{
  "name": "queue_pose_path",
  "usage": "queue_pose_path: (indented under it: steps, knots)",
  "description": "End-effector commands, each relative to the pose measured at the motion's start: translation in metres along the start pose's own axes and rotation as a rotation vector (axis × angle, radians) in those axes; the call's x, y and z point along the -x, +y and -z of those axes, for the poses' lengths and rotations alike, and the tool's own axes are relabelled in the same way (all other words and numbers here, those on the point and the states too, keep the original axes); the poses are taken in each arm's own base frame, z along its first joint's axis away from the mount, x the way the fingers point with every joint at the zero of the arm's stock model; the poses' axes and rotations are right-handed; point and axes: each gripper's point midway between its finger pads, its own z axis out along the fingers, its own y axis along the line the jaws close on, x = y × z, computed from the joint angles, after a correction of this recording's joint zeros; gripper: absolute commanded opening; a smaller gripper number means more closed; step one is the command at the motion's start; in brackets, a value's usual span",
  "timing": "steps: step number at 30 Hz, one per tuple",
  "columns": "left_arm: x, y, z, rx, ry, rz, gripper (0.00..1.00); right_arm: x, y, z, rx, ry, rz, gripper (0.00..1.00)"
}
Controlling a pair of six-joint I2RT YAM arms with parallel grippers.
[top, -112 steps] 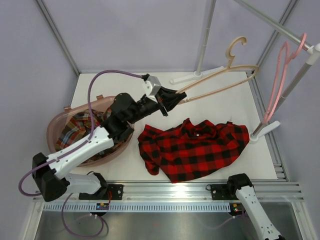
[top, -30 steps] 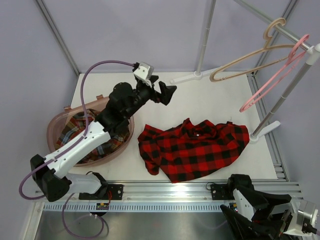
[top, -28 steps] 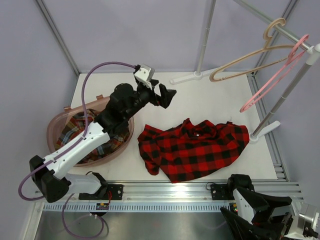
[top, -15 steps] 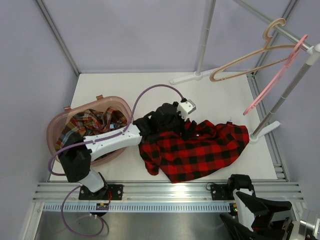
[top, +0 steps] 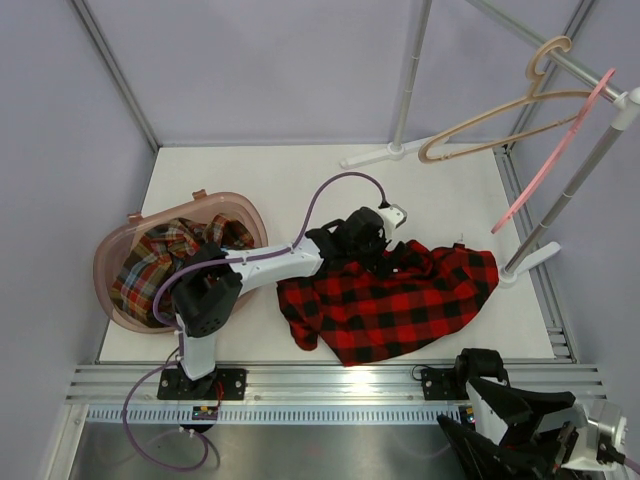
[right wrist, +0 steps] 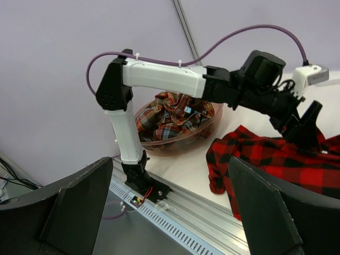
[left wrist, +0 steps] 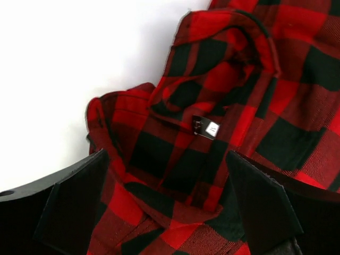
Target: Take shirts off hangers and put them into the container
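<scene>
The red-and-black shirt (top: 400, 305) lies crumpled on the table right of centre. My left gripper (top: 383, 258) is low over its collar. In the left wrist view it (left wrist: 167, 178) is open, its fingers astride the collar folds (left wrist: 175, 159) just below the neck label (left wrist: 208, 127). The multicolour plaid shirt (top: 160, 265) sits in the pinkish container (top: 103, 275) at the left. The beige hanger (top: 531, 80) and the pink hanger (top: 552, 152) hang bare on the rack at the top right. My right gripper (top: 510, 450) hovers open and empty (right wrist: 170, 180) off the table's near right corner.
The grey rack pole (top: 585, 170) and its white foot (top: 530, 262) stand just right of the red shirt. A second pole (top: 410, 70) rises at the back, its foot (top: 390, 152) on the table. The metal rail (top: 330, 385) runs along the near edge.
My left arm came down over the red shirt's collar, now open. The pink hanger swung slightly. The right arm moved down and across.
</scene>
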Motion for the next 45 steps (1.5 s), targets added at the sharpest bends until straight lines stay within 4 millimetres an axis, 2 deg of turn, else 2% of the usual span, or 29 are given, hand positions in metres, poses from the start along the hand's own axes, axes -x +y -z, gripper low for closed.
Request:
queue_pose_path:
  steps: [1, 2, 6, 12, 13, 16, 18, 19, 21, 22, 24, 27, 30, 33, 34, 36, 37, 39, 41, 43, 44, 45]
  knots:
    - [0.023, 0.010, 0.014, 0.077, -0.071, 0.072, 0.98, -0.010, -0.016, -0.005, -0.052, 0.035, -0.038, 0.99]
    - [0.015, 0.013, 0.015, 0.095, -0.037, 0.080, 0.98, -0.013, -0.020, -0.008, -0.060, 0.046, -0.046, 0.99]
    - [0.016, 0.019, 0.024, 0.124, -0.026, 0.107, 0.99, -0.015, -0.023, -0.009, -0.062, 0.052, -0.046, 0.99]
    - [0.013, 0.024, 0.023, -0.089, 0.038, 0.271, 0.99, -0.016, -0.024, -0.009, -0.062, 0.055, -0.047, 1.00]
    - [0.012, 0.014, 0.027, -0.217, 0.058, 0.321, 0.99, -0.016, -0.024, -0.009, -0.063, 0.054, -0.043, 0.99]
    - [0.008, -0.006, 0.029, -0.435, 0.078, 0.397, 0.99, -0.016, -0.024, -0.009, -0.065, 0.052, -0.038, 0.99]
    - [0.000, -0.011, 0.027, -0.491, 0.092, 0.419, 0.99, -0.014, -0.023, -0.008, -0.062, 0.047, -0.034, 0.99]
    - [0.003, -0.015, 0.028, -0.534, 0.080, 0.433, 0.99, -0.014, -0.022, -0.008, -0.060, 0.045, -0.032, 1.00]
    - [-0.010, -0.018, 0.024, -0.569, 0.099, 0.466, 0.99, -0.012, -0.021, -0.007, -0.061, 0.038, -0.027, 1.00]
    - [-0.005, -0.024, 0.025, -0.620, 0.076, 0.479, 0.99, -0.012, -0.021, -0.007, -0.062, 0.034, -0.022, 0.99]
    - [-0.016, -0.030, 0.024, -0.655, 0.090, 0.506, 0.99, -0.011, -0.020, -0.005, -0.063, 0.031, -0.019, 0.99]
    - [-0.036, -0.030, 0.016, -0.624, 0.147, 0.513, 0.99, -0.010, -0.019, -0.004, -0.063, 0.022, -0.008, 0.99]
    - [-0.051, -0.049, 0.017, -0.670, 0.177, 0.487, 0.99, -0.010, -0.019, -0.004, -0.065, 0.021, -0.005, 0.99]
    - [-0.056, -0.075, 0.023, -0.735, 0.183, 0.433, 0.99, -0.010, -0.020, -0.004, -0.065, 0.020, -0.007, 0.99]
    - [-0.065, -0.088, 0.028, -0.762, 0.202, 0.427, 0.99, -0.011, -0.021, -0.004, -0.066, 0.021, -0.009, 0.99]
    - [-0.059, -0.101, 0.034, -0.809, 0.162, 0.398, 0.99, -0.011, -0.022, -0.004, -0.067, 0.020, -0.011, 0.99]
    - [-0.068, -0.110, 0.038, -0.827, 0.179, 0.408, 0.99, -0.012, -0.022, -0.005, -0.069, 0.022, -0.013, 0.99]
    - [-0.068, -0.122, 0.041, -0.842, 0.162, 0.393, 0.99, -0.014, -0.023, -0.004, -0.068, 0.024, -0.014, 0.99]
    - [-0.072, -0.128, 0.042, -0.814, 0.160, 0.387, 0.99, -0.014, -0.023, -0.004, -0.069, 0.023, -0.014, 0.99]
    - [-0.084, -0.135, 0.035, -0.731, 0.179, 0.343, 0.99, -0.015, -0.024, -0.004, -0.073, 0.026, -0.016, 0.99]
    - [-0.082, -0.136, 0.031, -0.686, 0.176, 0.314, 0.99, -0.015, -0.024, -0.004, -0.071, 0.024, -0.015, 0.99]
    - [-0.088, -0.138, 0.021, -0.584, 0.178, 0.277, 0.99, -0.015, -0.024, -0.004, -0.071, 0.023, -0.015, 0.99]
